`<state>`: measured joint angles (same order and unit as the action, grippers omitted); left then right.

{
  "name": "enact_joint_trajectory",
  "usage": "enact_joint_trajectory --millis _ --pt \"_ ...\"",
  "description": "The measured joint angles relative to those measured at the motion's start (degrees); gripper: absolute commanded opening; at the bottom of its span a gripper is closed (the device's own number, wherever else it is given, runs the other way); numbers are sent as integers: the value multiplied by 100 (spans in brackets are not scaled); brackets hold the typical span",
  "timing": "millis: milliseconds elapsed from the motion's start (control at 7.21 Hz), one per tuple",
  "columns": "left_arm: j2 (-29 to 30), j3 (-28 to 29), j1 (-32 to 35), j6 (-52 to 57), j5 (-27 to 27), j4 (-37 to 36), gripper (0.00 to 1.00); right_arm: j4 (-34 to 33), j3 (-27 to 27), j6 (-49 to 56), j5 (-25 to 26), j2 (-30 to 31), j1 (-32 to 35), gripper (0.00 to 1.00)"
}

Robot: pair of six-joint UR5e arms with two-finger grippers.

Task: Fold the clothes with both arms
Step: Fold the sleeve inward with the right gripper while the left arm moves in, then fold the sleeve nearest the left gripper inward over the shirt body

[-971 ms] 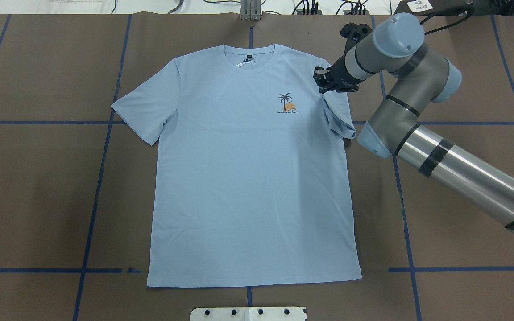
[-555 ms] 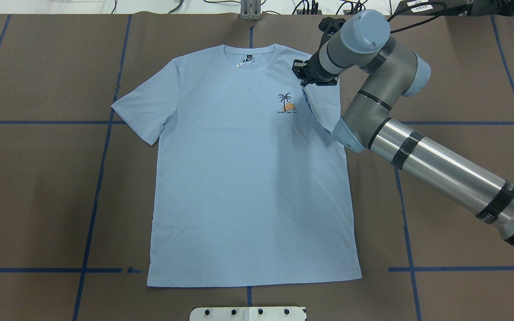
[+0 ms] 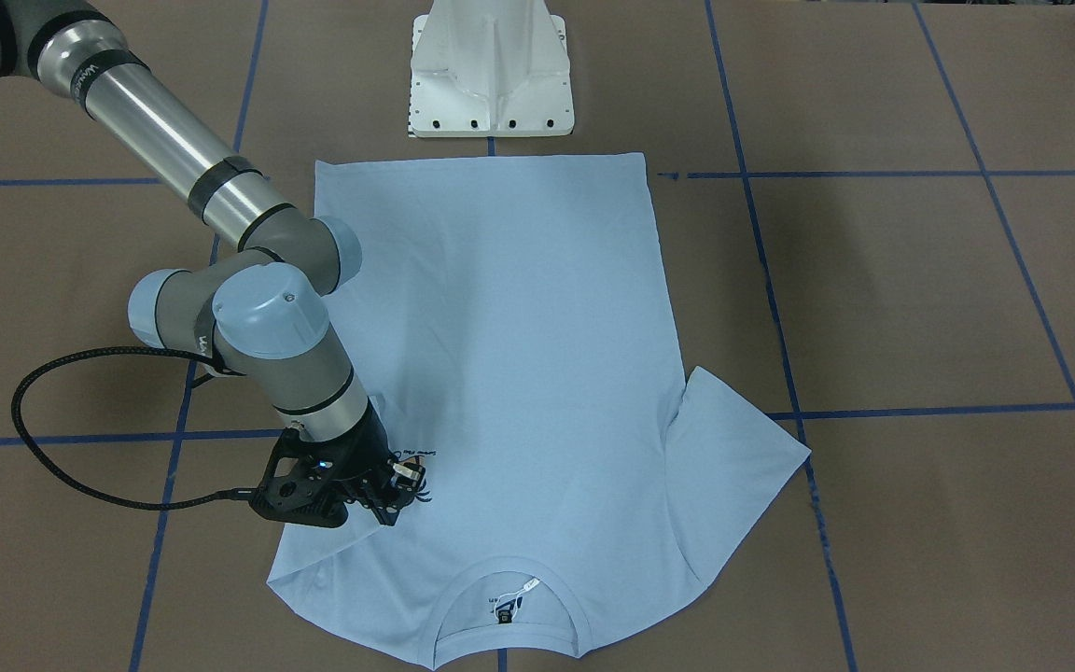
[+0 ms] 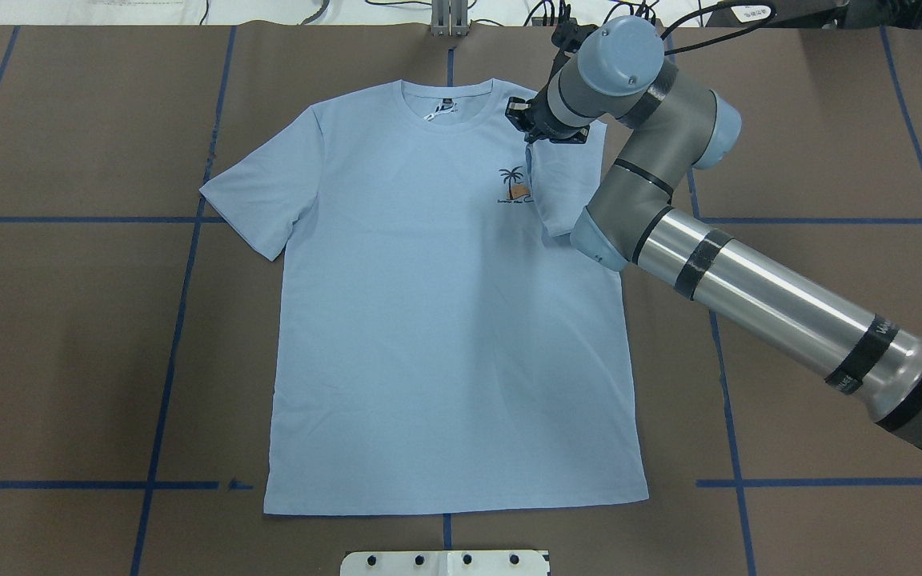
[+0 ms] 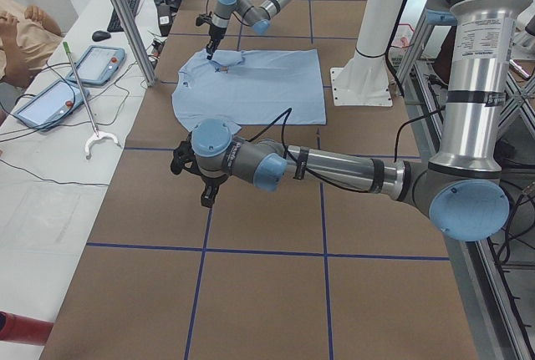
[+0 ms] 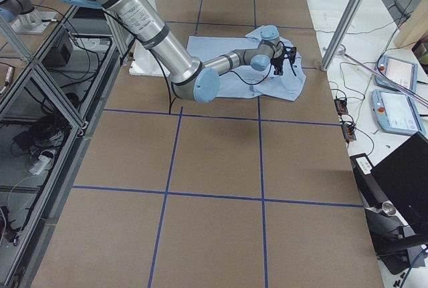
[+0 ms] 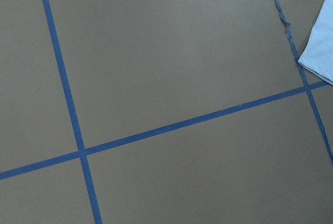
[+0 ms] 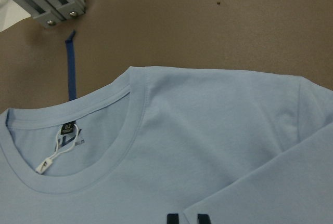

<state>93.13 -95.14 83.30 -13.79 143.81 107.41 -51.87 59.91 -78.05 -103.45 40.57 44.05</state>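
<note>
The light blue T-shirt lies flat, chest up, with its collar toward the table's far edge. My right gripper is shut on the shirt's right sleeve. It holds the sleeve lifted and folded inward, just beside the palm print. The front-facing view shows the same gripper low over the chest. The other sleeve lies spread out flat. My left gripper hangs over bare table beside the shirt, and I cannot tell whether it is open or shut. Its wrist view catches only a sleeve corner.
The white pedestal base stands at the near edge by the shirt's hem. Blue tape lines cross the brown table. An aluminium post rises at the far edge. Tablets and a person's arm are at the operators' desk.
My right gripper has moved left across the shirt with the sleeve in it, from the shoulder edge to beside the palm print. The sleeve fold now lies further inward.
</note>
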Motion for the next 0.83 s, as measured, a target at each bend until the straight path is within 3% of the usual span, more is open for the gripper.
enact_joint_trajectory --millis 416,832 --pt "749 560 -945 -2661 -285 1470 100 22 622 -88 52 162 -43 100" --pt "2009 1849 -2198 -3987 -1397 2012 90 52 1925 -152 -51 1061 -18 100"
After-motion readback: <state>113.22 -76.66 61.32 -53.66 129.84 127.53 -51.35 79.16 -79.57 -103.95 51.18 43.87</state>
